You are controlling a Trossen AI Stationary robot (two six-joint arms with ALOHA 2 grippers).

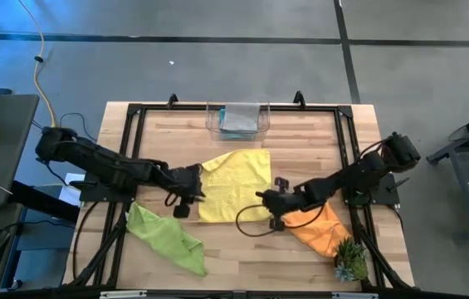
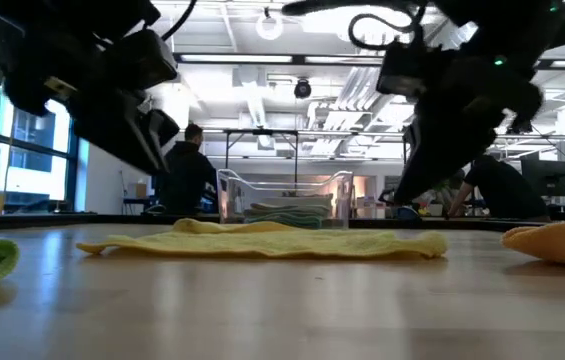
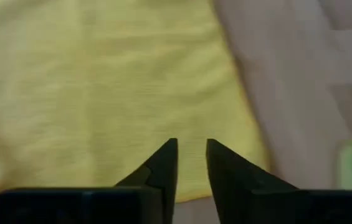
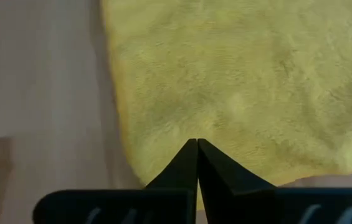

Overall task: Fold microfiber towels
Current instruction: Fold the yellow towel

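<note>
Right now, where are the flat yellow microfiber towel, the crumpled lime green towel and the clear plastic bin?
Flat yellow microfiber towel [image 1: 236,184], high view, its middle.
Crumpled lime green towel [image 1: 161,234], high view, its middle.
Clear plastic bin [image 1: 213,124], high view, its left wall.

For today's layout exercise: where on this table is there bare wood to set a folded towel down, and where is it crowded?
Free: the far corners on either side of the bin, and the near edge between the green towel and the plant. Crowded: the middle, with the yellow towel, both grippers and the orange towel.
</note>
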